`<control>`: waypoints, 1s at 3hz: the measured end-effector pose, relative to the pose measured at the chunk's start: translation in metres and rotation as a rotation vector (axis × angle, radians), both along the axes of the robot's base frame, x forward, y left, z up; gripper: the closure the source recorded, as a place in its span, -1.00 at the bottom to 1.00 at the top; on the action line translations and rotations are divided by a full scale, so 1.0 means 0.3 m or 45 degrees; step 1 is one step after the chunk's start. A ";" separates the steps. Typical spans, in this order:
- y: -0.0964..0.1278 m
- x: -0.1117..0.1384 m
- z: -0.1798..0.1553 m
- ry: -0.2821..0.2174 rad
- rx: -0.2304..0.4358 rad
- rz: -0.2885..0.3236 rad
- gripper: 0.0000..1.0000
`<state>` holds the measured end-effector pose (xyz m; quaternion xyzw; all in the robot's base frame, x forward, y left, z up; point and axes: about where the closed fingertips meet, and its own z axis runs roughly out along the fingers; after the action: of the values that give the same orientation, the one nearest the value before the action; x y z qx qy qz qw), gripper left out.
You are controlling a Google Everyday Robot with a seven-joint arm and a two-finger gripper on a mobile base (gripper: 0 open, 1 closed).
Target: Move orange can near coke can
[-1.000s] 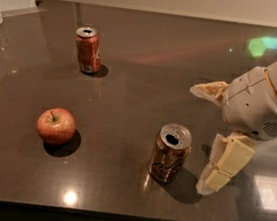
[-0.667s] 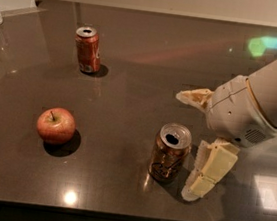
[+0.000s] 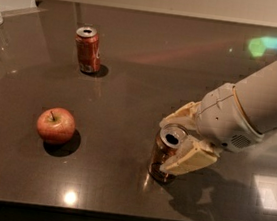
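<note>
Two blocky cream fingers (image 3: 190, 158) of the pincer (image 3: 164, 145) are closing around the cylindrical orange can (image 3: 171, 136) on a glossy countertop (image 3: 115, 180).

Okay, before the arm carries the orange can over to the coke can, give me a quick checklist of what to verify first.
1. Gripper positioned at the orange can: ok.
2. Firm hold on the orange can: cannot tell.
3. Orange can upright on the table: ok.
4. Coke can upright, far left: ok.
5. Apple off the straight line between the cans: ok.
</note>
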<state>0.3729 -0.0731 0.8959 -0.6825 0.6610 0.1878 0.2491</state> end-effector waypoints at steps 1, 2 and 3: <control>-0.009 0.015 0.000 -0.006 0.003 -0.017 0.30; 0.029 0.055 0.058 -0.018 0.015 -0.031 0.74; 0.115 0.145 0.164 -0.039 0.040 -0.061 1.00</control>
<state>0.4162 -0.0386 0.9450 -0.6653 0.6702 0.1816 0.2744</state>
